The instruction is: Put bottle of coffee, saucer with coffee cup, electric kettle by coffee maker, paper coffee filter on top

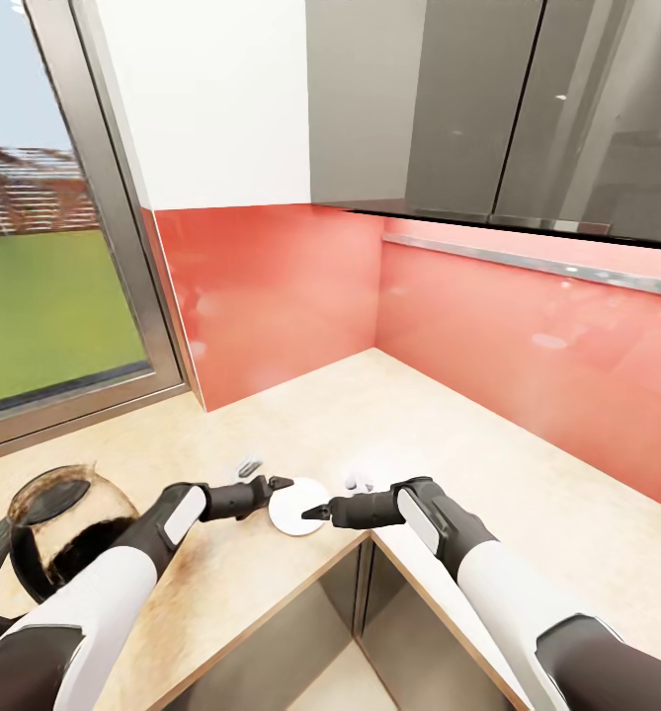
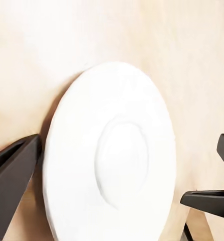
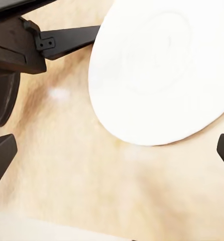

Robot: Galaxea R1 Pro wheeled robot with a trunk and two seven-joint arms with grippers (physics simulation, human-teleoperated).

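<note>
On the kitchen countertop (image 1: pixel 528 474), 1 saucer (image 1: pixel 295 506) lies between 2 grippers' spread fingers (image 2: pixel 14 168).

A red backsplash (image 1: pixel 370 296) lined the corner. Grey wall cabinets (image 1: pixel 488 99) hung above. A window (image 1: pixel 43 247) showed grass.

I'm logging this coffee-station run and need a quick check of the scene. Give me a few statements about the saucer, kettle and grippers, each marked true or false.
1. The saucer lies flat on the kitchen countertop. True.
2. The coffee cup sits on the saucer. False: the saucer is bare.
3. The left gripper and right gripper flank the saucer from opposite sides. True.
4. The electric kettle stands against the red backsplash. False: it stands at the near edge, beside the left arm.
5. The left gripper is shut. False: its fingers are spread around the saucer.
</note>
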